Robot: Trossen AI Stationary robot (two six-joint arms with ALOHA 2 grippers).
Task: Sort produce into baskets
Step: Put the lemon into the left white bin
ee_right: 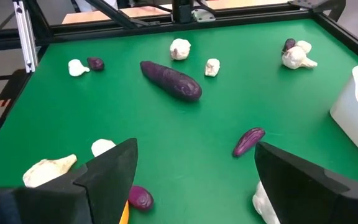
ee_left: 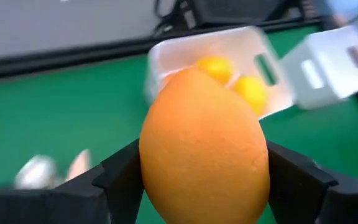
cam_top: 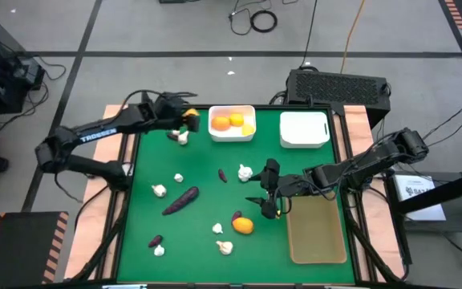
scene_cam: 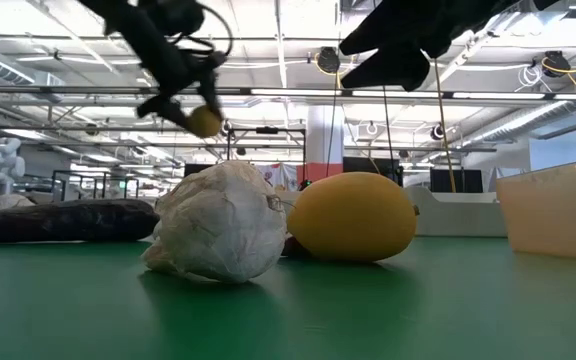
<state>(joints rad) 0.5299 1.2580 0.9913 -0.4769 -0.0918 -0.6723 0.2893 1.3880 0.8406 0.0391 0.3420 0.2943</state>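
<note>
My left gripper [cam_top: 188,119] hangs above the table's far left, just left of a white basket [cam_top: 232,135] that holds orange-yellow fruits. It is shut on one orange-yellow fruit [ee_left: 204,149], which also shows held high in the low view [scene_cam: 205,122]. A second white basket [cam_top: 304,130] stands right of the first, and a tan tray [cam_top: 318,231] lies at the near right. My right gripper [cam_top: 267,194] stands open above the table's middle, touching nothing. Garlic bulbs [cam_top: 245,172], a long purple piece [cam_top: 180,200] and another orange fruit [cam_top: 244,226] lie on the green mat. My left gripper pinches the orange-yellow fruit by its two opposite sides [ee_left: 151,171] between its two fingers [ee_left: 120,177]. The fingers come slanting down from the table's left. The fruit is lifted clear of the table, to the left of the white basket.
A black box with a grille [cam_top: 337,87] stands beyond the far right edge. Small garlic bulbs [ee_right: 180,48] and purple pieces [ee_right: 248,141] are scattered over the mat. In the low view a garlic bulb [scene_cam: 213,225] and a yellow fruit [scene_cam: 353,215] lie close to the near edge.
</note>
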